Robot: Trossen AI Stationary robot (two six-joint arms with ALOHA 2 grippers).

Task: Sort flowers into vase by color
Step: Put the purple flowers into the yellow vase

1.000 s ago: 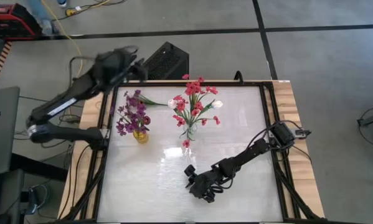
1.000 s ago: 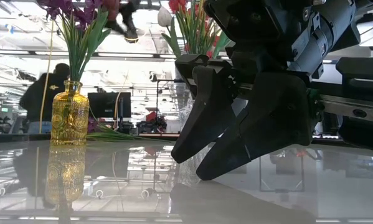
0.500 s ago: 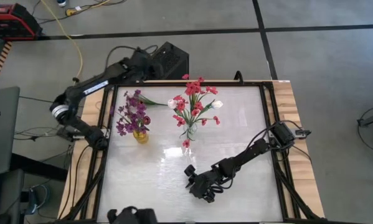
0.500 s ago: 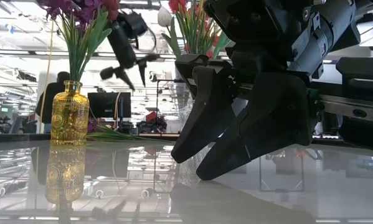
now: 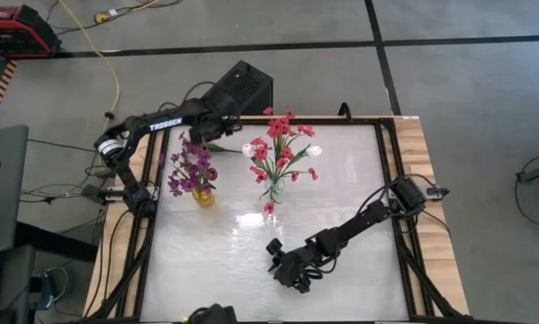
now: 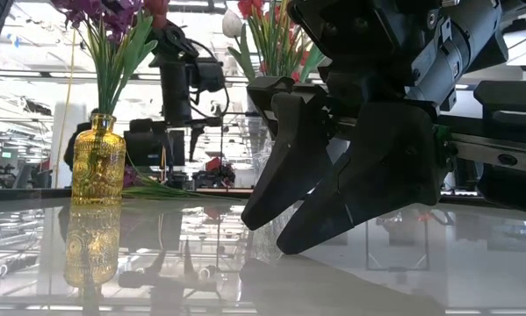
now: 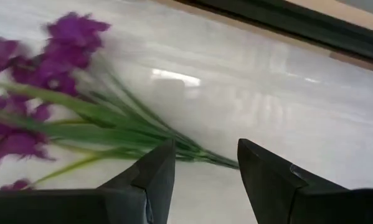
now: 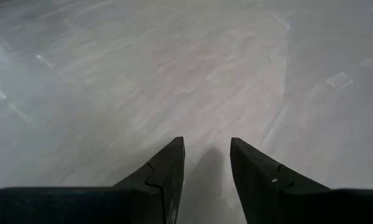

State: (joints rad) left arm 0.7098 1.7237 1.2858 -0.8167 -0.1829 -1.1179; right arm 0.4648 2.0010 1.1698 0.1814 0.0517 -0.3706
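Purple sprig [image 7: 80,124] lies flat by the tabletop's far edge under my parted, empty left gripper [image 7: 202,171]; its thin stem could slip as I close, while my right gripper [image 8: 205,165], also parted, rests near the front edge.

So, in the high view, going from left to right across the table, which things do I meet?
Yellow vase with purple flowers → clear vase with red flowers → right gripper.

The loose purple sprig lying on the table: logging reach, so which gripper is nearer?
Left. The left gripper hovers right over the purple sprig's stem; the right gripper rests far across the table.
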